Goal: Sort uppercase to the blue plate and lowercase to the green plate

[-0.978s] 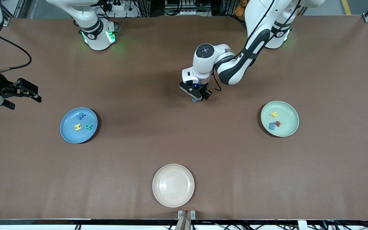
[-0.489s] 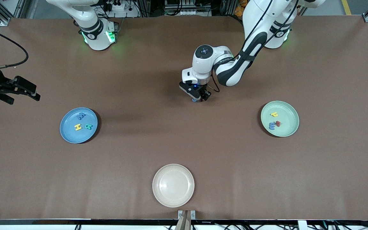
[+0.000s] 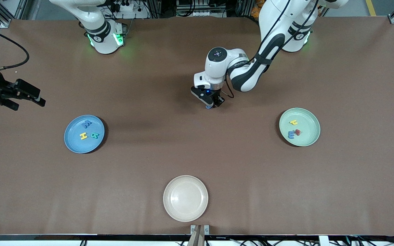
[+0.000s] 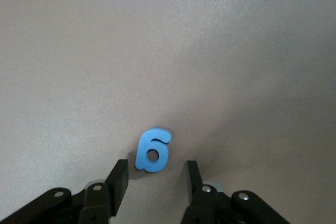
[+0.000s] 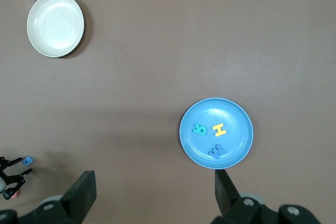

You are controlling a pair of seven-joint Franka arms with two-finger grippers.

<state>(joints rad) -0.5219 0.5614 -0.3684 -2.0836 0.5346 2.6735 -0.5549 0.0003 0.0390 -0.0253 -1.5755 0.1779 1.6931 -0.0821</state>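
A blue g-shaped lowercase letter (image 4: 153,150) (image 3: 209,106) lies flat on the table near its middle. My left gripper (image 4: 156,169) (image 3: 212,103) is low over it, open, a finger on each side and neither touching. The blue plate (image 3: 72,140) (image 5: 236,121) holds uppercase letters: blue M (image 3: 87,124), yellow H (image 3: 84,136) and teal R (image 3: 95,135). The green plate (image 3: 309,137) holds lowercase letters: yellow h (image 3: 293,122), blue m (image 3: 291,135) and red w (image 3: 298,132). My right gripper (image 3: 26,98) (image 5: 154,182) hangs open and empty over the right arm's end of the table.
An empty cream plate (image 3: 185,198) (image 5: 55,24) sits near the table's front edge, nearer to the front camera than the blue letter. The two coloured plates sit toward either end of the table, with bare brown table between them.
The left gripper's fingers have drawn closer together around the blue letter. The right gripper has shifted slightly.
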